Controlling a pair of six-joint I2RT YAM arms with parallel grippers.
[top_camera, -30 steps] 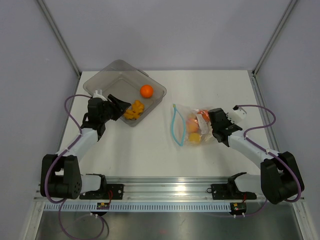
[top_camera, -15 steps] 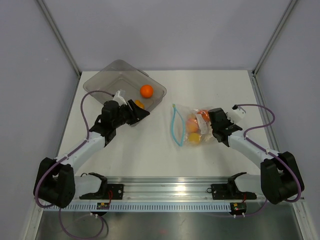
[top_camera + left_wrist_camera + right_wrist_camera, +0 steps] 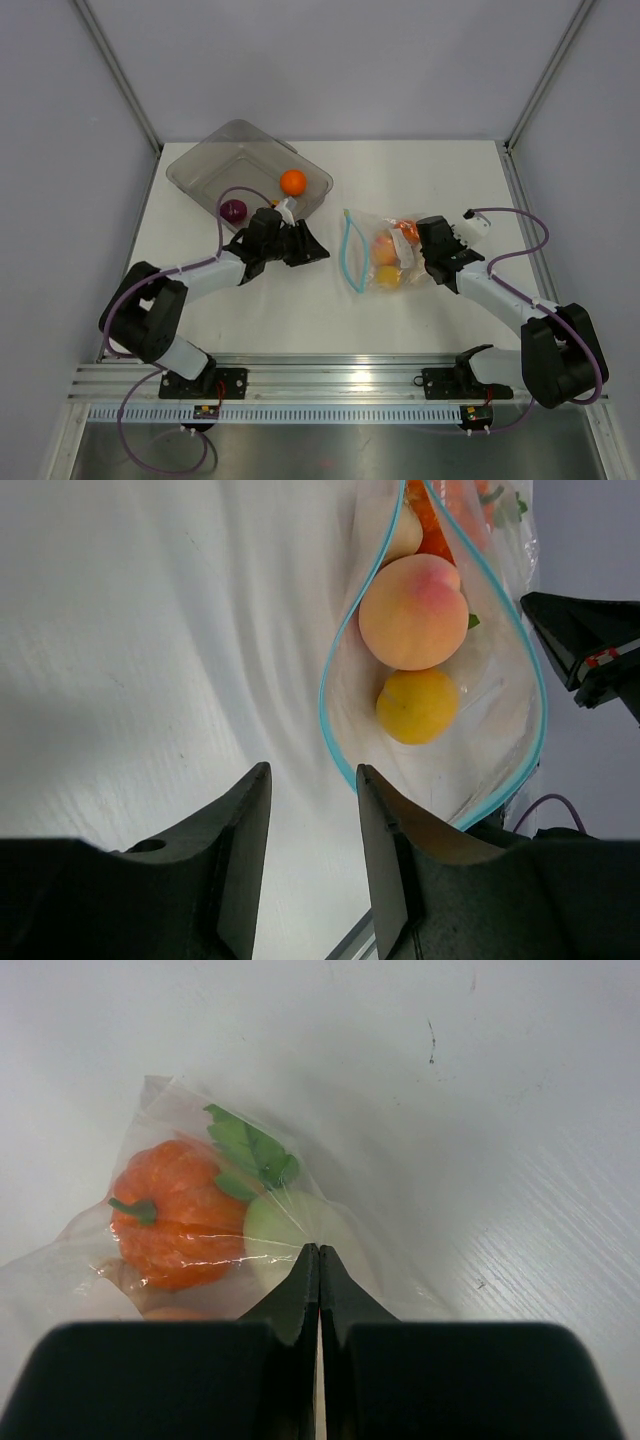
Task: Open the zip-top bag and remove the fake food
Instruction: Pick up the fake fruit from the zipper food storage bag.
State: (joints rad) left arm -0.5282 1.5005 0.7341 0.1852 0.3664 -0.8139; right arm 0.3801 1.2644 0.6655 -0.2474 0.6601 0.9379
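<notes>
Three toys out, orange ball (image 3: pixel 292 181), purple piece (image 3: pixel 232 211) and yellow-orange piece, in grey translucent tray (image 3: pixel 205 165). Peach (image 3: pixel 413 612), yellow fruit (image 3: pixel 417 706) and others left in opened clear zip-top bag (image 3: pixel 385 255). Left gripper (image 3: pixel 310 780) half-open, empty; right gripper (image 3: pixel 318 1250) pinched shut on bag.

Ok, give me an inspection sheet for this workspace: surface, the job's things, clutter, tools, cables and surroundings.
Surface: white table top, a few small dark marks.
Job's things: clear plastic zip-top bag with light blue strip, mouth open, holding a peach, a yellow ball, a bumpy orange fruit and a white radish; grey translucent rectangular tray holds an orange ball, a purple piece and a yellow-orange piece.
Clutter: nothing seen.
Tools: left tool open, empty, facing the bag's mouth; right tool shut on the bag's closed end.
Cables: purple cables loop off each arm, apart from the bag.
Surroundings: grey walls, metal frame posts, metal rail at the near edge.
</notes>
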